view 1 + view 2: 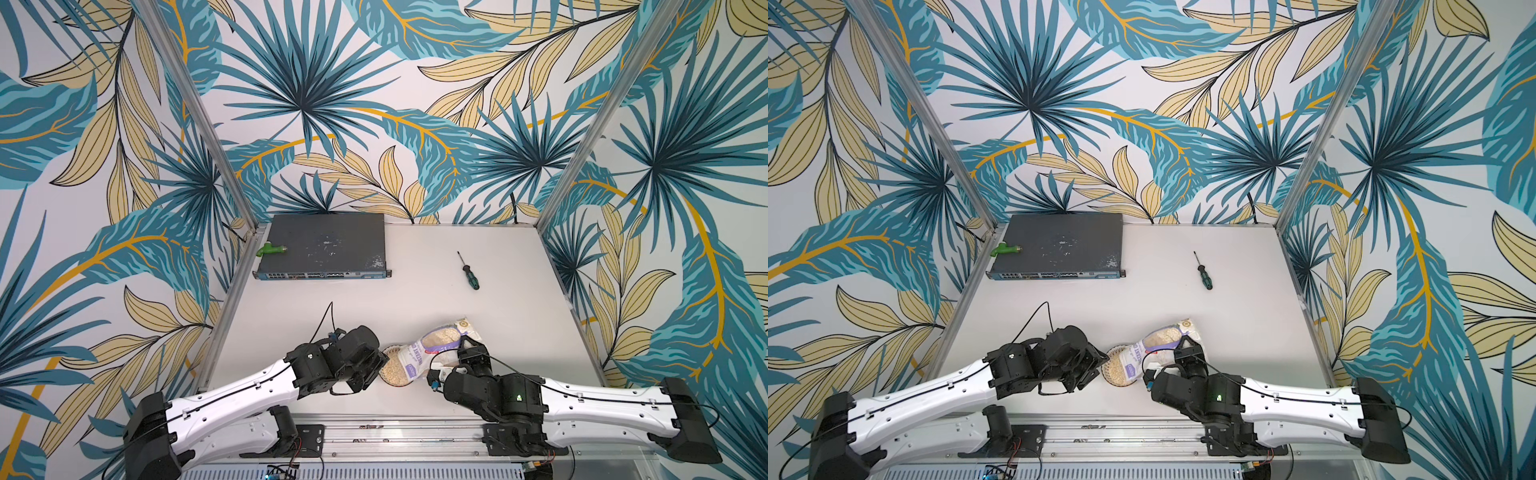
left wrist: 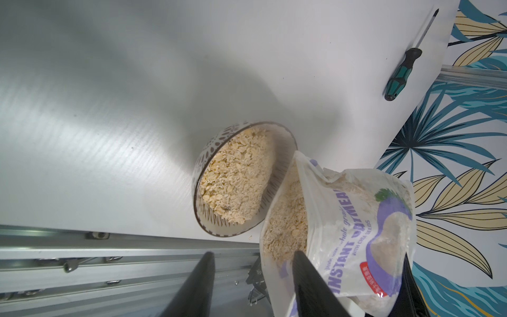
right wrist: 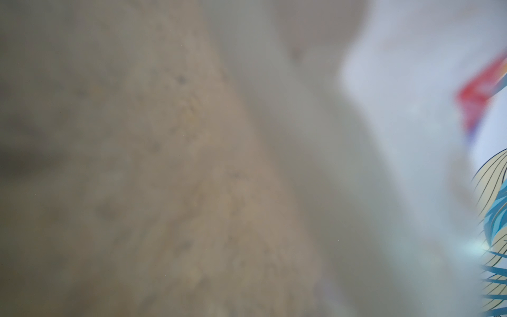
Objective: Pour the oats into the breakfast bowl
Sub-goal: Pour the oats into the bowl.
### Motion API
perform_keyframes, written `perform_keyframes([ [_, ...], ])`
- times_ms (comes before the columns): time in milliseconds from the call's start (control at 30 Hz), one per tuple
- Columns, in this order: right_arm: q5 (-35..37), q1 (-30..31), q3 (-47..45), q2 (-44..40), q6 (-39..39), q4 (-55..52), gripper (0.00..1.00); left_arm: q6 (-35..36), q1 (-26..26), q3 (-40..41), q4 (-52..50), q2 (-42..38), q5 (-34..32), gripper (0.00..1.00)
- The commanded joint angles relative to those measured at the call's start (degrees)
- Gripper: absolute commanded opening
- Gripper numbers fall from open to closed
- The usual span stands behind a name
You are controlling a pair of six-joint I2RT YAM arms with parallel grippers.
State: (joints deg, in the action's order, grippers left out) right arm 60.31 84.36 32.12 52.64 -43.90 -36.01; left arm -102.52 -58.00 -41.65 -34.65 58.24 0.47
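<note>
While the right arm stretched in low from the near right corner, white forearm almost level and black wrist bent toward the centre, the right gripper (image 1: pixel 464 348) was clamped on the side of the bag of oats (image 1: pixel 432 347). It held the bag tilted, with its open mouth at the rim of the breakfast bowl (image 2: pixel 219 141). The bowl stood on the white table (image 1: pixel 415 282) near the front edge, between the two wrists, with a heap of oats (image 2: pixel 236 175) inside. The left arm extended from the near left corner in mirror fashion, wrist turned toward the bowl. The left gripper (image 2: pixel 253 254) had its jaws well apart, gripping nothing. One finger (image 2: pixel 310 285) crossed the bag's mouth, though contact could not be told. The right wrist view was only a blur of bag and flakes. A screwdriver (image 1: pixel 468 271) lay well apart, farther back.
</note>
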Motion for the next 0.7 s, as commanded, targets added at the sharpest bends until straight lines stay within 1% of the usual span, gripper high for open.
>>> perform_keyframes([
  [0, 3.4, -0.1, -0.3, -2.8, 6.0, 2.6, 0.0, -0.2, -0.2, -2.0, -1.5, 0.1, -1.4, 0.5],
  [133, 2.7, -0.1, -1.6, -5.1, 7.7, 4.1, 0.0, 0.0, -0.2, -3.8, -1.4, -0.4, -2.7, 0.51],
  [367, 2.0, -0.1, -3.0, -7.8, 10.6, 6.2, 0.0, 2.6, -0.1, -10.8, -8.3, -0.8, -8.3, 0.56],
  [667, 1.3, -0.1, -3.4, -13.5, 12.4, 8.8, 0.0, 0.6, -0.1, -11.6, -7.5, -1.1, -9.4, 0.6],
])
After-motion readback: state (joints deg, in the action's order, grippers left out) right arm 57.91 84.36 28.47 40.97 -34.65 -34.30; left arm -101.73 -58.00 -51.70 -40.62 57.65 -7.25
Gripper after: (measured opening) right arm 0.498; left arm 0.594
